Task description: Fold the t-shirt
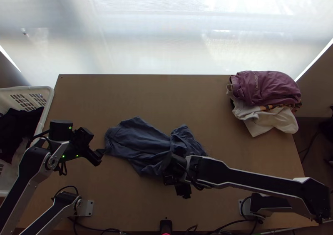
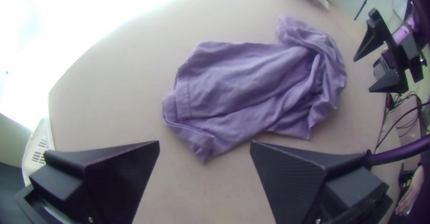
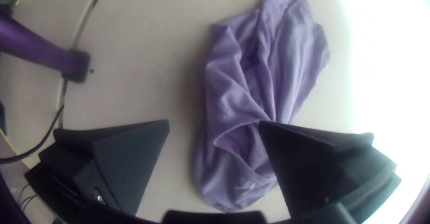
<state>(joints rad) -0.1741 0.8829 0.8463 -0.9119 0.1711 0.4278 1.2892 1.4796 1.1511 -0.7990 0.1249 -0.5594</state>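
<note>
My right hand (image 3: 214, 123), nearest, is parted; left hand (image 2: 205, 142) likewise. T-shirt (image 1: 139, 145) lies bunched on the worktop (image 1: 91, 95), at the left hand's three o'clock. I find no orderly fold; spreading, folding outstanding.

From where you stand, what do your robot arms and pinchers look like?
My left arm and right arm are black with silver-grey edges. The left one has tiny green lights. My left gripper and right gripper each have two wide, black, wedge-shaped fingers.
</note>
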